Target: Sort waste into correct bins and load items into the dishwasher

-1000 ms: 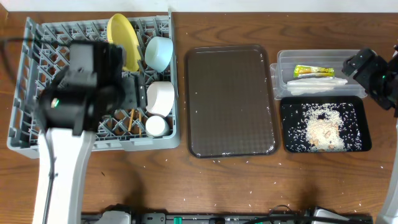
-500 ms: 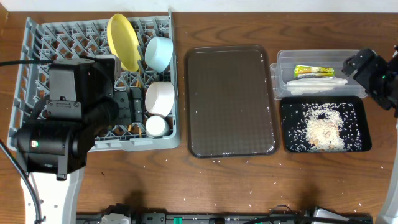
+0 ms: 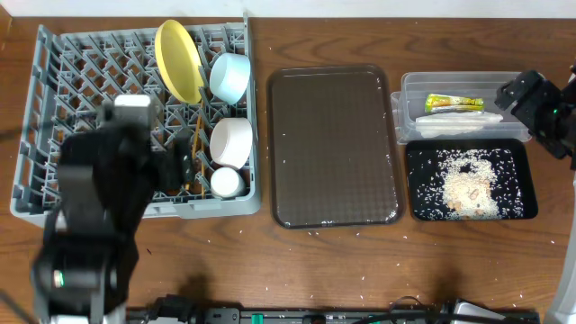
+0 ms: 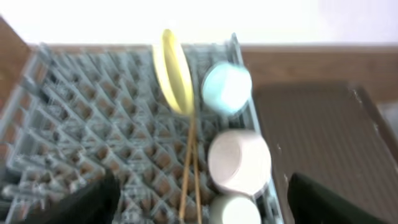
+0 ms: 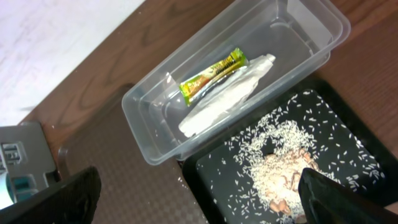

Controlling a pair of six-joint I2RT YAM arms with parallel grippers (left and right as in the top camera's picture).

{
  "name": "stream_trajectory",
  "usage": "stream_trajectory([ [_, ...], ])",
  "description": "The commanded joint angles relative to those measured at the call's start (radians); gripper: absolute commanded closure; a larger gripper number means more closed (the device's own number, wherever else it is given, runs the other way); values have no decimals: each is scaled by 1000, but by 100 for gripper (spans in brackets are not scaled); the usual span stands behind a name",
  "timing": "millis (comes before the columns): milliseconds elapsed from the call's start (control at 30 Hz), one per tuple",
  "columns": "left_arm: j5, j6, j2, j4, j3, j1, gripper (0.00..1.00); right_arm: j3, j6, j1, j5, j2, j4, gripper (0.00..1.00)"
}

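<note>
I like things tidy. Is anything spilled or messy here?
Yes. Loose rice grains lie scattered on the brown serving tray, outside the black tray that holds the rest.

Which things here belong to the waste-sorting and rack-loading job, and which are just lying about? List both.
Job:
grey dish rack, yellow plate, light blue bowl, white bowl, small white cup, chopsticks, clear tub, snack wrapper, white wrapper, black tray, rice scraps

Lying about:
brown serving tray
</note>
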Motion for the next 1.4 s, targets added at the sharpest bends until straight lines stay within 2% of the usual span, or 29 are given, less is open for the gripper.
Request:
stream_trajectory([
  [0, -16, 26, -155, 105, -183, 49, 13, 2, 13, -4, 10, -2, -2, 1],
  [367, -13, 25, -674, 500, -811, 168, 13, 2, 13, -4, 10, -2, -2, 1],
  [533, -13, 26, -788, 617, -979, 181, 13, 2, 13, -4, 9, -2, -2, 1],
  [700, -26, 26, -845, 699, -1101, 181, 13, 2, 13, -4, 10, -2, -2, 1],
  [1000, -35, 26, -845, 699, -1188, 181, 13, 2, 13, -4, 10, -2, -2, 1],
  [1367, -39, 26, -843, 699, -1189, 181, 13, 2, 13, -4, 10, -2, -2, 1],
])
